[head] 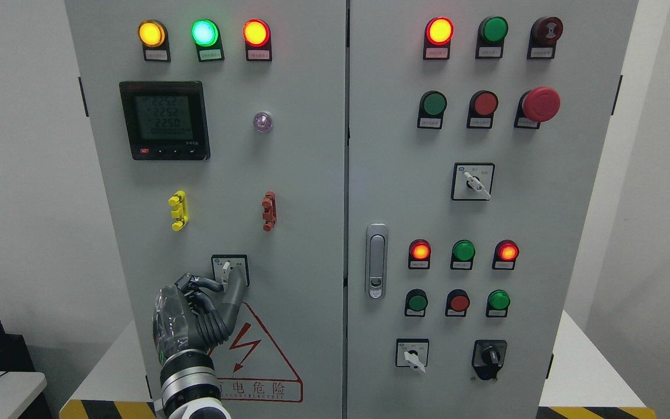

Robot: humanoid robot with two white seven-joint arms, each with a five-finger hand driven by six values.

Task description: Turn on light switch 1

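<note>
Light switch 1 appears to be the small rotary selector (229,270) low on the cabinet's left door (288,174); its white lever points up, leaning slightly right. My left hand (225,286) rises from the bottom edge just below it. The grey fingers (231,299) stretch up over the selector plate's lower edge, and the dark thumb (204,283) sits left of them. The fingertips are at the lever, one on each side of it. My right arm does not show.
Lit amber, green and red lamps (205,32) top the left door, above a digital meter (164,120). The right door (544,233) carries pushbuttons, a red emergency stop (540,104), more selectors (472,181) and a door latch (376,260). A yellow-black striped edge (108,408) runs below.
</note>
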